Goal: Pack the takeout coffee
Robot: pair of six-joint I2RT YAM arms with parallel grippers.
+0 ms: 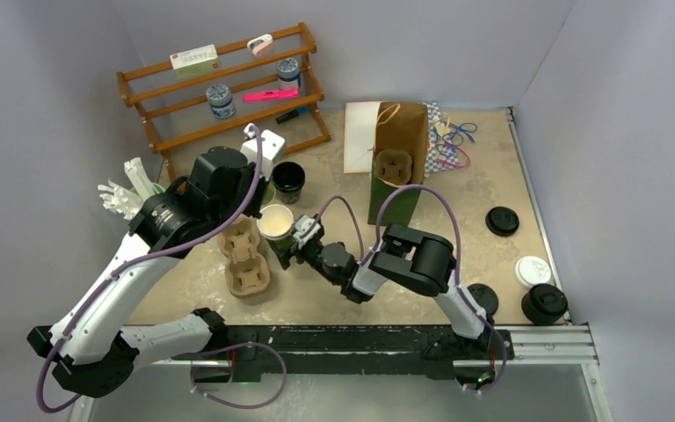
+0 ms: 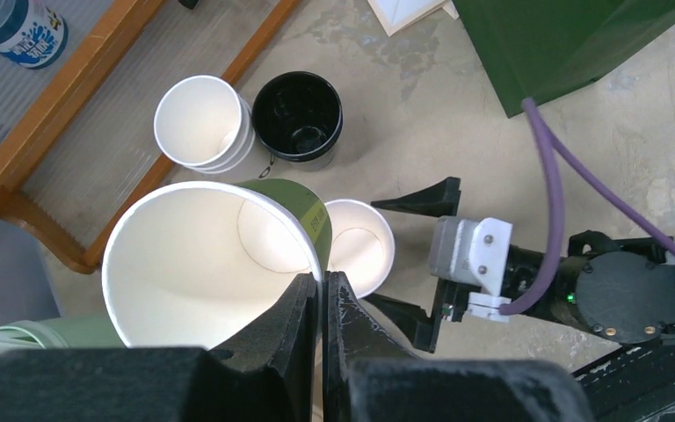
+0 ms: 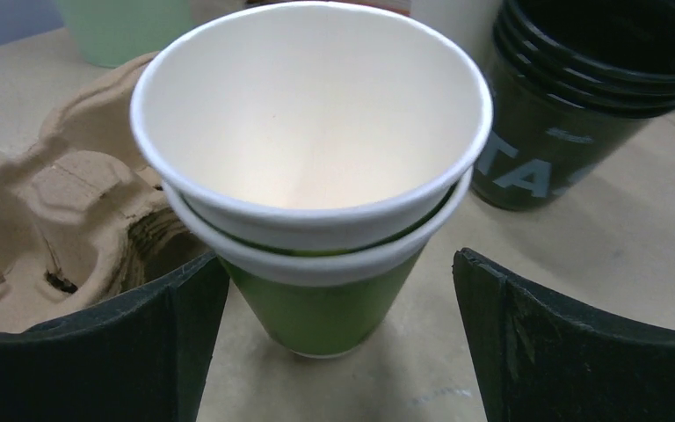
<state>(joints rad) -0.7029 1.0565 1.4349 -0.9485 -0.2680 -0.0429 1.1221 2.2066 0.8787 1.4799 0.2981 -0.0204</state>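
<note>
Olive-green cups (image 3: 325,308) nested upright, mouths upward.

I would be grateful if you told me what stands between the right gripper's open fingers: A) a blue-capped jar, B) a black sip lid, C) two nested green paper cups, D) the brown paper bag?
C: the right wrist view shows the right gripper open on either side of two nested green cups, lidless and clear of its fingers, beside the cardboard carrier.

2 jars (image 1: 221,100), 1 paper bag (image 1: 410,127), 1 white lid (image 1: 533,270).
</note>
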